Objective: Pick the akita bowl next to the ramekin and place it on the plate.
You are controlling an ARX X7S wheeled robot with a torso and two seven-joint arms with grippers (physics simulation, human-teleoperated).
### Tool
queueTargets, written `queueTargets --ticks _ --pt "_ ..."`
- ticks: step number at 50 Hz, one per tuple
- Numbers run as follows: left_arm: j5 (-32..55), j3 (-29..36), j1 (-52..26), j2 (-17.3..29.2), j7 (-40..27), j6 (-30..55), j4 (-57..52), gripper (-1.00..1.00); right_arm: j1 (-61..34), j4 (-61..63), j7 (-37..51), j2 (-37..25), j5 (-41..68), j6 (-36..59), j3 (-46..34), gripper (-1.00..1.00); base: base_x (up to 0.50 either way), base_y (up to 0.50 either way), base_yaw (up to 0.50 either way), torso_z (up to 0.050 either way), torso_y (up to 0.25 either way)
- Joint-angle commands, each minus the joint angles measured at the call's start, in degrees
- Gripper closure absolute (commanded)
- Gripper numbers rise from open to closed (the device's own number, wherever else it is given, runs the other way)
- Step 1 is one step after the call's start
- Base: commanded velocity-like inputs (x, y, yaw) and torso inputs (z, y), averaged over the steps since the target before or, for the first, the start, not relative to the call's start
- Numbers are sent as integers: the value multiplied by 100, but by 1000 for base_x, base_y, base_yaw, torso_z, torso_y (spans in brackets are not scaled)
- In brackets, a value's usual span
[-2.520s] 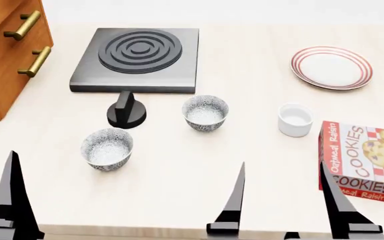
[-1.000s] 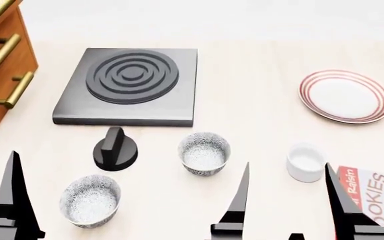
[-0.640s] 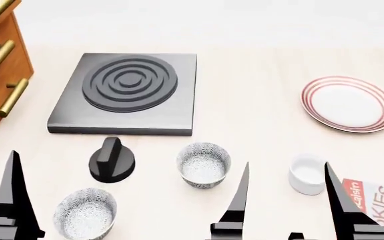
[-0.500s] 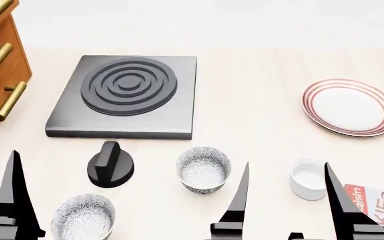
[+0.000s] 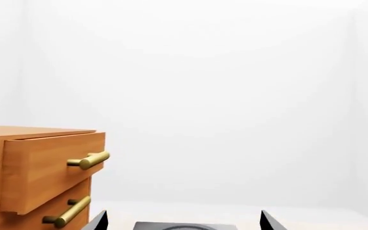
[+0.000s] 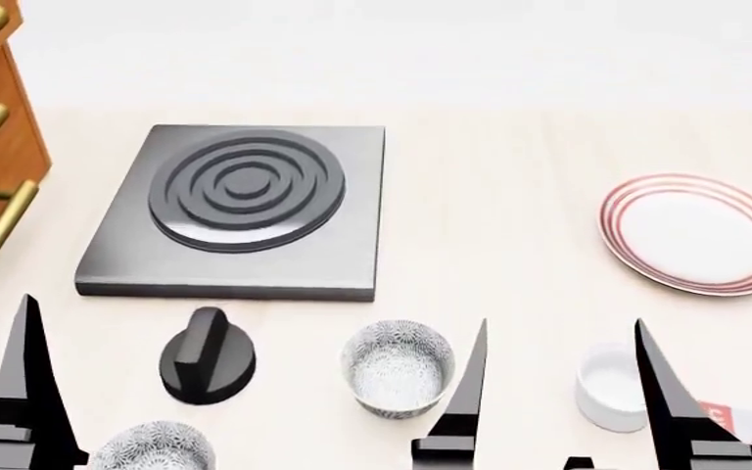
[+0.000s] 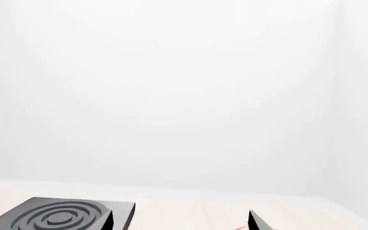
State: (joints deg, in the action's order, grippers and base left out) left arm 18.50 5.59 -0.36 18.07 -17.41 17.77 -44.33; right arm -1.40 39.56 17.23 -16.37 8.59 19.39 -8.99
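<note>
Your akita bowl [image 6: 399, 369] sits on the counter [image 6: 520, 196] beside the ramekin [image 6: 610, 387], the plate [image 6: 696, 233] well apart (open counter between). Both grippers' fingers [image 6: 468, 392] are spread, holding nothing.

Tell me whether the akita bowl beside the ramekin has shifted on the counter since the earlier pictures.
No. The akita bowl keeps its spacing from the knob and ramekin; everything slides down the head view together, so the camera moved.

Bright, even, sharp simulator light
</note>
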Motion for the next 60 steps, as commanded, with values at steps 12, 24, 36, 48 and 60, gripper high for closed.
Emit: queueTargets --ticks 12,24,36,48,60 --pt "-76 -84 -5 -48 54 -62 37 -100 35 -43 -41 49 -53 -106 92 -100 132 0 0 0 0" --pt "-60 -61 31 -14 11 -92 25 -100 20 -13 -10 7 -14 -59 59 -100 133 0 0 0 0" --pt "-49 -42 40 24 -29 -116 24 -100 14 -1 24 -22 44 -55 52 -100 133 0 0 0 1" --pt "-22 -15 30 58 -68 -108 7 -100 26 1 64 -58 54 -75 24 -100 132 0 0 0 0" --pt "11 -3 -5 93 -101 -103 17 -100 -13 -11 88 -85 88 -58 -7 -100 131 0 0 0 0"
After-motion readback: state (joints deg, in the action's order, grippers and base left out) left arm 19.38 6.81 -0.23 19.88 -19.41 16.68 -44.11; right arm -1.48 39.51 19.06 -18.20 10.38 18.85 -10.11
